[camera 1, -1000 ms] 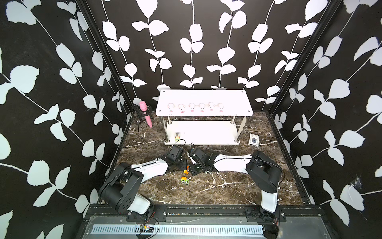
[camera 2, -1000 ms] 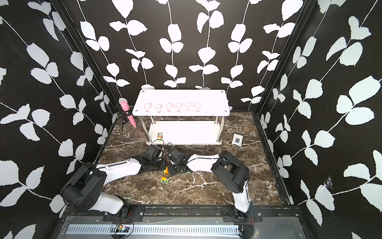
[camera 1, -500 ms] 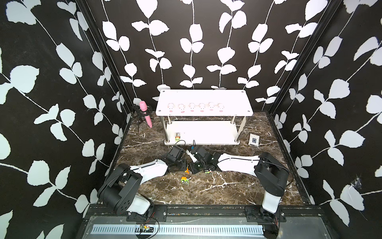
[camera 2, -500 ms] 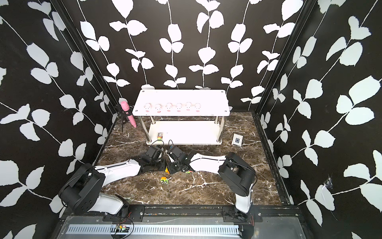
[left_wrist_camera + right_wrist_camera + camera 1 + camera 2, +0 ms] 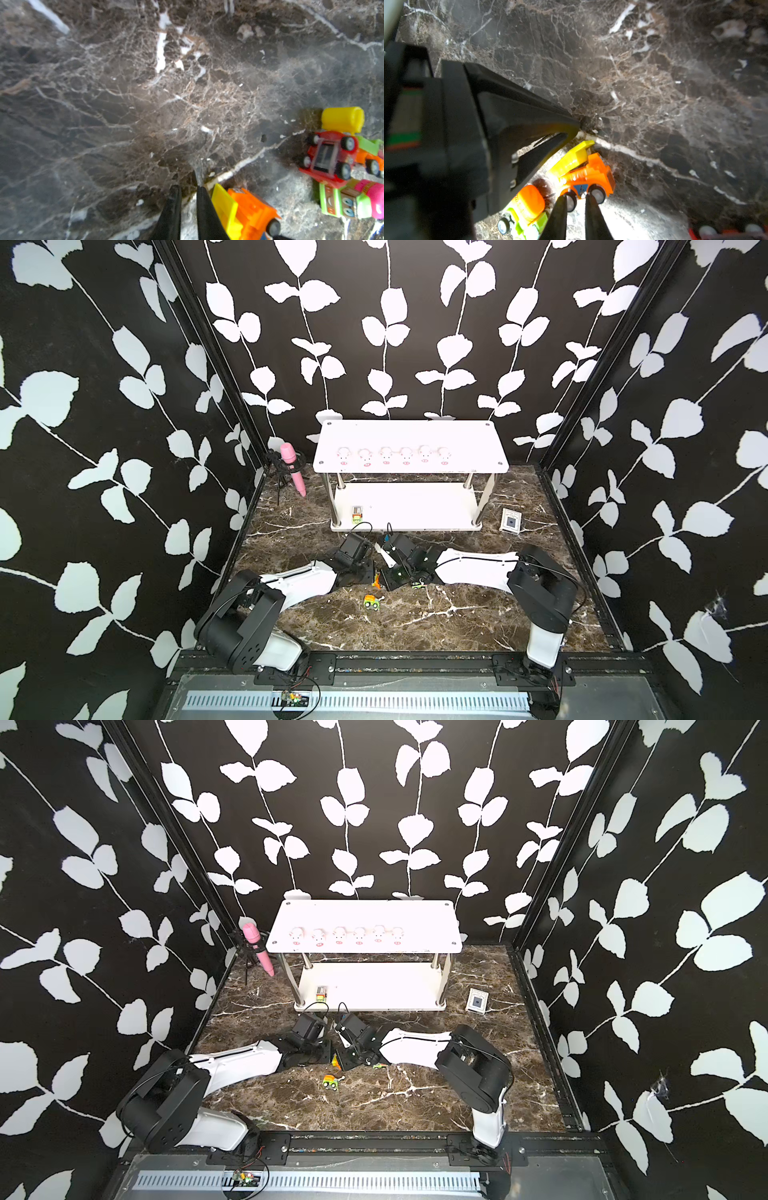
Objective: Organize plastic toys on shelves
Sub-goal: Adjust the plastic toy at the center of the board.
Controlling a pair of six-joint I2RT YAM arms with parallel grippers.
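Likely target: lower board of the shelves (image 5: 415,506) (one vehicle (image 5: 356,514) parked at its near edge already). Both the left pincer (image 5: 188,188) and right pincer (image 5: 576,197) down at the tabletop (image 5: 415,626), barely parted, grasping nothing, crowding the same orange dump truck (image 5: 583,170). Suggest backing one off, spreading the other wider, straddling the cab sides rather than the wheels, clenching gently (wheeled, so probably prone to rolling away). Lift clear before swinging shelfward.

Count: one set of shelves, two boards. One pink microphone (image 5: 294,470). One card box (image 5: 510,522). Six vehicles by best reading: one shelved, five on the tabletop (dump truck, green mixer (image 5: 372,601), a cluster (image 5: 330,158) of seemingly three under the right arm (image 5: 473,572)). Six pigs (image 5: 385,455), rowed along the top board (image 5: 409,433).
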